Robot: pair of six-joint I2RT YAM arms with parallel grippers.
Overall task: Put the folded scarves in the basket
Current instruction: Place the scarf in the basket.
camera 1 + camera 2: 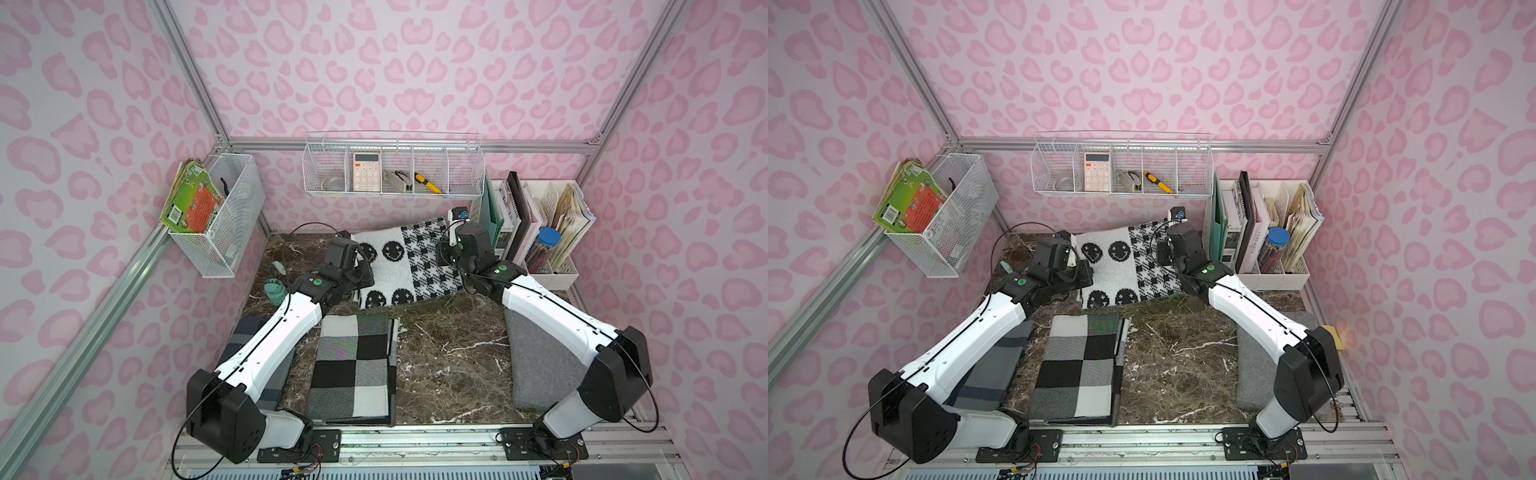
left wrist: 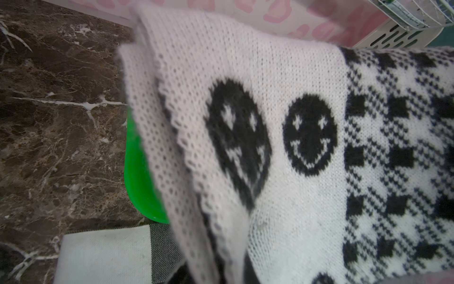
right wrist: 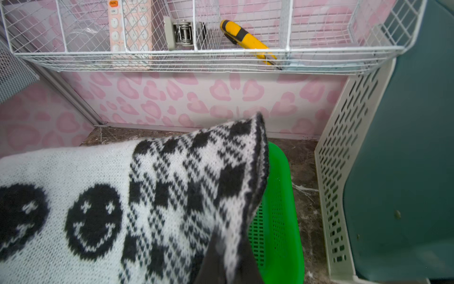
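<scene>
We hold the scarf (image 1: 401, 262) stretched over the basket (image 3: 277, 196). The left gripper (image 1: 360, 266) and the right gripper (image 1: 445, 254) are each clamped on one end of it. The scarf is not yet inside; we judge that lowering and releasing remain.

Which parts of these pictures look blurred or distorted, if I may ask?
Left wrist: the scarf's near folded edge is soft and the basket beneath it is smeared; right wrist: the scarf's nearest corner is blurred dark, while the wire shelf is crisp; both top views: wide-angle splaying of the walls, and colour moiré on the checked cloth.
</scene>
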